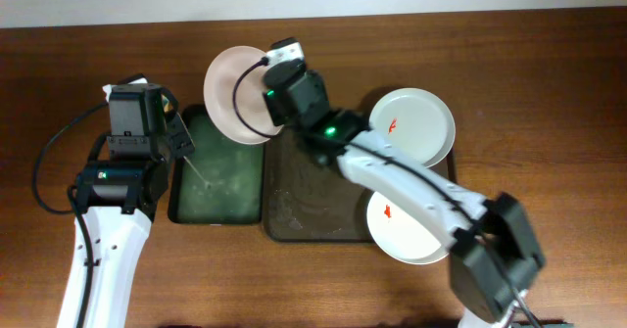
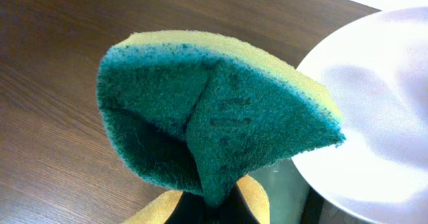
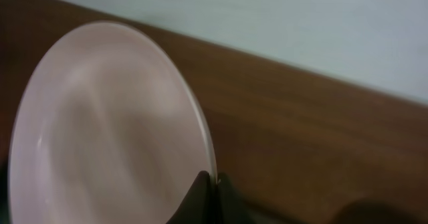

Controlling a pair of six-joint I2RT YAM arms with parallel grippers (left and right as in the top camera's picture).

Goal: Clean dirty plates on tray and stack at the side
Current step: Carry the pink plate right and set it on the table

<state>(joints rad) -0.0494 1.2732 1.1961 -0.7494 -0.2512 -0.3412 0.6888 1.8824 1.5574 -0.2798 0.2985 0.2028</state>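
My right gripper (image 1: 269, 98) is shut on the rim of a white plate (image 1: 235, 93) and holds it tilted above the far end of the green-lined tray; the right wrist view shows the plate (image 3: 107, 130) pinched at its edge by the jaws (image 3: 212, 184), its face showing no smear. My left gripper (image 1: 181, 137) is shut on a folded green and yellow sponge (image 2: 214, 110), just left of that plate (image 2: 374, 117). Two more white plates with red smears lie on the dark brown tray (image 1: 309, 206): one at the far right (image 1: 416, 122), one at the near right (image 1: 407, 230).
A narrower black tray with a wet green inside (image 1: 217, 176) stands left of the brown tray, under the held plate. Bare wooden table (image 1: 549, 181) lies to the right and along the far edge.
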